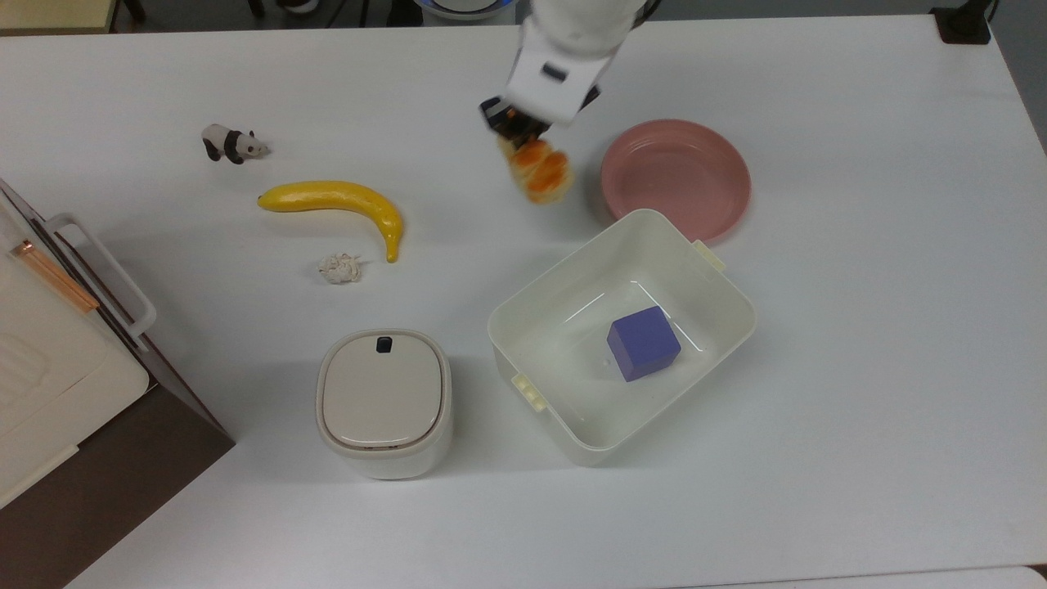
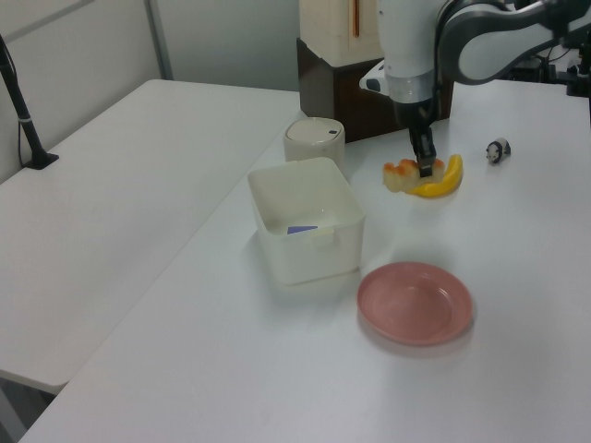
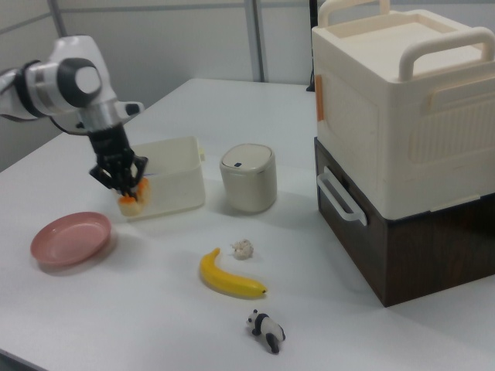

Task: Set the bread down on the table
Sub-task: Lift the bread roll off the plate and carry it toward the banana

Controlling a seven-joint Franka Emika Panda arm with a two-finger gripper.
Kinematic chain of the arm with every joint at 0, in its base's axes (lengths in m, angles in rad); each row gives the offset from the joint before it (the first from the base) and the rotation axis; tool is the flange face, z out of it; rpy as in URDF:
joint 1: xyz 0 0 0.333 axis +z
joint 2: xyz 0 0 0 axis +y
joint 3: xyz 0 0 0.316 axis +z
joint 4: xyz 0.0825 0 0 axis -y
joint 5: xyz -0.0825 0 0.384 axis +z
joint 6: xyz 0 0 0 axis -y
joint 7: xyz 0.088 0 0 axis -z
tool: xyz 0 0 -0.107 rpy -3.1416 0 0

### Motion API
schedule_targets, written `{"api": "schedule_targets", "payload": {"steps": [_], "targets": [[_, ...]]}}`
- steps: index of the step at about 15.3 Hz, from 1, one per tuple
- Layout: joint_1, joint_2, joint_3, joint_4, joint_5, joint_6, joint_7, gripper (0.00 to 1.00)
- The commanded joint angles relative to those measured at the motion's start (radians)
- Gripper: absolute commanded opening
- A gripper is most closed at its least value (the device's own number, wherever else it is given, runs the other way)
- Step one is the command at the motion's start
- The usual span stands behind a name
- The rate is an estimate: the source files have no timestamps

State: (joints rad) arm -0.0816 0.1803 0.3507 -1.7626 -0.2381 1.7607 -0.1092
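While tub around cube; plate bare

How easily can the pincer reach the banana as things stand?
Probably not yet: the pincer is shut on the bread. The banana itself lies uncovered on the table.

A large white tabletop fills the scene, evenly lit from above with soft, faint shadows; in the left view a second white table stands beside it across a narrow gap, with a black pole clamped at its far edge. Pale grey partition walls with vertical metal framing close off the space behind both surfaces. At one end of the tabletop stands a dark brown cabinet with a white drawer handle, carrying a cream plastic case with moulded top handles.
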Motion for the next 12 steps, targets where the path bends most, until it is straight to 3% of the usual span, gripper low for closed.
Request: {"api": "schedule_targets", "payload": {"steps": [1, 5, 9, 12], "targets": [[-0.020, 0.071, 0.001, -0.041, -0.091, 0.077, 0.006, 0.02], [-0.020, 0.084, 0.001, -0.116, -0.167, 0.131, 0.062, 0.02], [-0.017, 0.085, 0.001, -0.141, -0.193, 0.131, 0.060, 0.02], [-0.014, 0.097, 0.001, -0.138, -0.194, 0.128, 0.051, 0.22]]}}
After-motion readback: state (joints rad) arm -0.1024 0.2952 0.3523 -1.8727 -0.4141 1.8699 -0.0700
